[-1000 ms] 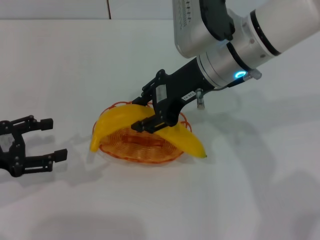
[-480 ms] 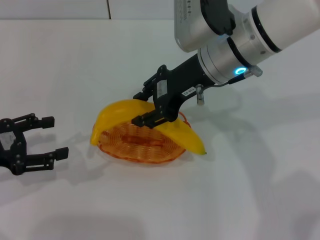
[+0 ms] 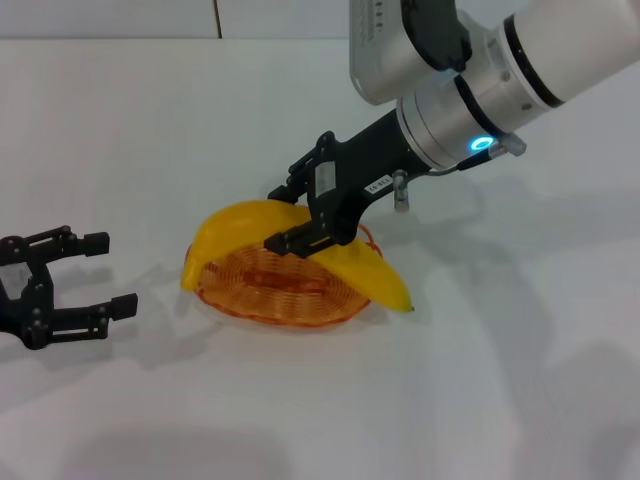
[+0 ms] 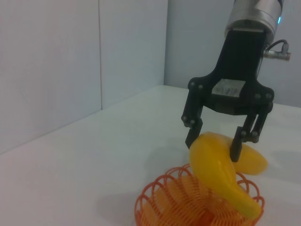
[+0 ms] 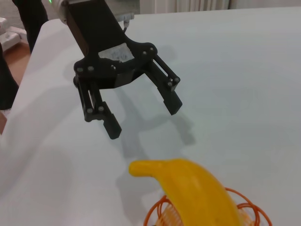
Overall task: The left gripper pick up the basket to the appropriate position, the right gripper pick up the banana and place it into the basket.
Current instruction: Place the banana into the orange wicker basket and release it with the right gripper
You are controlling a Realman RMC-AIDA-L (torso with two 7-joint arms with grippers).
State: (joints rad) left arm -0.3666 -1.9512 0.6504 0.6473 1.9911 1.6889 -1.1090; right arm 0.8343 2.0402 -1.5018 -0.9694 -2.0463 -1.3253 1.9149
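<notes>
White table (image 3: 150, 130) carries the orange wire basket (image 3: 262, 300), and the banana (image 3: 250, 225) is held up above it with both ends sticking out past the wire. At the banana's middle is the right hand (image 3: 283, 217), its fingers closed on either side of the fruit, both fingertips (image 4: 235, 151) against the peel, so it is holding the banana. Well off to the left, the left hand (image 3: 108, 275) rests low over the table with fingers apart, grasping nothing.

Robot lab, bare white table (image 3: 150, 120), plain walls (image 4: 70, 61)
</notes>
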